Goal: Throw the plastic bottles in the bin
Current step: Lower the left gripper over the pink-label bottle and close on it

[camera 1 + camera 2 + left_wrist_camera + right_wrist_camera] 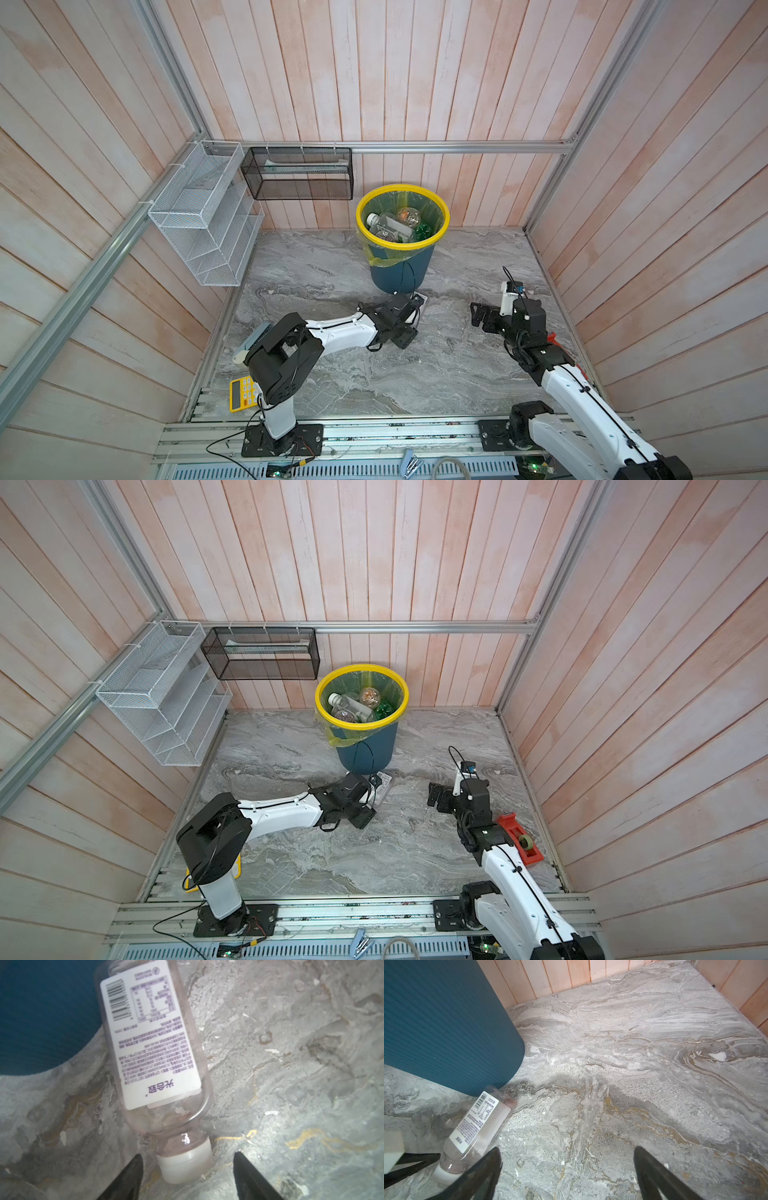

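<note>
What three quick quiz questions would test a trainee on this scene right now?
1. True or false: the bottle on the table stands upright.
2. The left end effector has its fingers on either side of the bottle's: A cap, B base, C label.
3. Fill in: the bottle's base lies beside the ___.
Key: 1 false, it lies on its side; 2 A; 3 bin.

Grey marbled tabletop [332, 374]: bin [399, 270] stands at the back, clear bottle [158, 1043] lies just beside its base, yellow calculator [241, 392] front-left, red tape dispenser [519, 841] at right edge.
</note>
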Robot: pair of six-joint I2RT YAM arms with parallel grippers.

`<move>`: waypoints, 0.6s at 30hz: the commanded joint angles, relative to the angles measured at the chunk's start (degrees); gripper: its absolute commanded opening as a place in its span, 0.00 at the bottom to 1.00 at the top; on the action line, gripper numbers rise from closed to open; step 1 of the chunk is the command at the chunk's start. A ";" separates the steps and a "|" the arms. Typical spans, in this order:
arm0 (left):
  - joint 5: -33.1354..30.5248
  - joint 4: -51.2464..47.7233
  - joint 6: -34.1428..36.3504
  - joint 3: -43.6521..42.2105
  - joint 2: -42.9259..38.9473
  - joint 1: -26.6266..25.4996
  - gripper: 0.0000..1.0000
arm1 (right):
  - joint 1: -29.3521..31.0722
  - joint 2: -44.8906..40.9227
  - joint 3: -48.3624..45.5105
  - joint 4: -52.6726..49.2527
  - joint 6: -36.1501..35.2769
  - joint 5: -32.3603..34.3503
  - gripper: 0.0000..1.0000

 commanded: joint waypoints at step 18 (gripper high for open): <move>-7.08 -14.21 -2.96 22.21 15.89 0.21 0.97 | -0.39 0.63 -0.44 0.82 -0.51 -0.98 0.99</move>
